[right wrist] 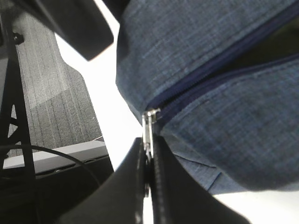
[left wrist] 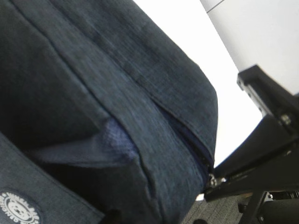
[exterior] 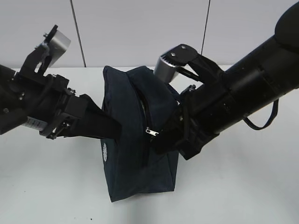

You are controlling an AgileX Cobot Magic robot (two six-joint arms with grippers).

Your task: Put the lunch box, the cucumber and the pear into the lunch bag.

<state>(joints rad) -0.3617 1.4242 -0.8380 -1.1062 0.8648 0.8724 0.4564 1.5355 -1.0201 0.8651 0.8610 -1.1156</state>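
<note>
The navy lunch bag (exterior: 131, 158) stands upright at mid-table and fills the left wrist view (left wrist: 140, 93) and the right wrist view (right wrist: 210, 56). Its zipper gapes along the top. My right gripper (exterior: 157, 136) is shut on the silver zipper pull (exterior: 150, 131), which is clamped between the jaws in the right wrist view (right wrist: 147, 125). My left gripper (exterior: 117, 129) presses into the bag's left side and is part open against its fabric (left wrist: 117, 140). The lunch box, cucumber and pear are out of view.
A black loop hangs from my right arm. A white round logo patch (exterior: 105, 151) marks the bag's left face. The white table (exterior: 233, 196) runs back to a grey panelled wall (exterior: 140, 32).
</note>
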